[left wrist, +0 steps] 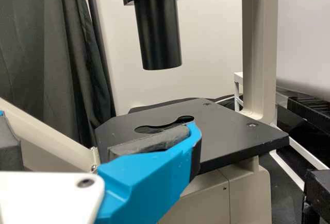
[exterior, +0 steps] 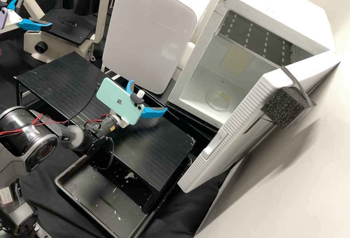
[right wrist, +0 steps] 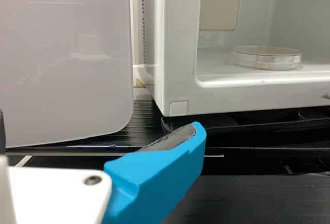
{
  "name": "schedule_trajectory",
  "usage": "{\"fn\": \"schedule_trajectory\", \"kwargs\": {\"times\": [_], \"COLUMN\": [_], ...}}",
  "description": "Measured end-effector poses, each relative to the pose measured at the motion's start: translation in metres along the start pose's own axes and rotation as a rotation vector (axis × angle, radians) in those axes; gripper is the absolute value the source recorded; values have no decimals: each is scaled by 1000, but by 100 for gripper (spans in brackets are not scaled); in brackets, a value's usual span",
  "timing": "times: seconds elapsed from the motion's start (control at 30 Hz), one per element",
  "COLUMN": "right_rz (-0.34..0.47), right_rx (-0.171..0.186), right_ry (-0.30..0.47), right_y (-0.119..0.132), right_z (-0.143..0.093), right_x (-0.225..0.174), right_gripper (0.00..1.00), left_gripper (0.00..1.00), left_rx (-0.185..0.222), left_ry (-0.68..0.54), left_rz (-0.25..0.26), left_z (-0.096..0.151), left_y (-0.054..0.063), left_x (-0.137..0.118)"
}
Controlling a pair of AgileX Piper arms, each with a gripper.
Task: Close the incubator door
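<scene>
The right gripper [exterior: 149,95] is spread wide with nothing between its fingers, a pale green phone [exterior: 109,93] just behind them. Beyond its tips stands the white incubator [exterior: 277,13], a round dish [exterior: 218,100] inside. Farther out from that gripper, the door [exterior: 198,168] is open, bearing a black foam block [exterior: 279,110]. The left gripper [exterior: 36,11], near the microscope [exterior: 73,30], also looks open and empty, though it is partly cut off.

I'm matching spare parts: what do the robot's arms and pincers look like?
The right arm is dark grey with rounded joints, red wires and black cables. The right pincer and left pincer have white bodies and blue, angular fingers with dark pads. A mint-green phone sits atop the right.
</scene>
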State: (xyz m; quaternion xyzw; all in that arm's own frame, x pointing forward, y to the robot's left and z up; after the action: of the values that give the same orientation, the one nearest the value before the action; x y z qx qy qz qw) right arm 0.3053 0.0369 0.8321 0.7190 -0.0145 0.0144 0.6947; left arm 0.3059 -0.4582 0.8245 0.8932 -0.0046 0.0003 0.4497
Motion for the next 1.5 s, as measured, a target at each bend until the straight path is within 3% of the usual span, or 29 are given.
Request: {"fn": "schedule_trajectory", "kwargs": {"times": [0.4,0.5,0.57,0.83,0.97,1.17,1.33,1.5], "right_rz": [1,26,51,301,449,600,665,702], "right_rx": [0,-8,8,9,-27,-63,-85,-82], "right_ry": [0,-7,-10,21,-16,-105,-184,-233], "right_y": [0,8,14,49,65,84,94,103], "right_z": [3,7,12,19,20,28,40,48], "right_x": [-4,-15,-26,-82,-108,-127,-133,-129], "right_gripper": [100,100,100,100,100,100,100,100], "left_gripper": [100,100,100,100,100,100,100,100], "left_rx": [0,0,0,0,0,0,0,0], "left_ry": [0,0,0,0,0,0,0,0], "left_rz": [0,0,0,0,0,0,0,0], "left_z": [0,0,0,0,0,0,0,0], "left_y": [0,0,0,0,0,0,0,0], "left_x": [0,0,0,0,0,0,0,0]}}
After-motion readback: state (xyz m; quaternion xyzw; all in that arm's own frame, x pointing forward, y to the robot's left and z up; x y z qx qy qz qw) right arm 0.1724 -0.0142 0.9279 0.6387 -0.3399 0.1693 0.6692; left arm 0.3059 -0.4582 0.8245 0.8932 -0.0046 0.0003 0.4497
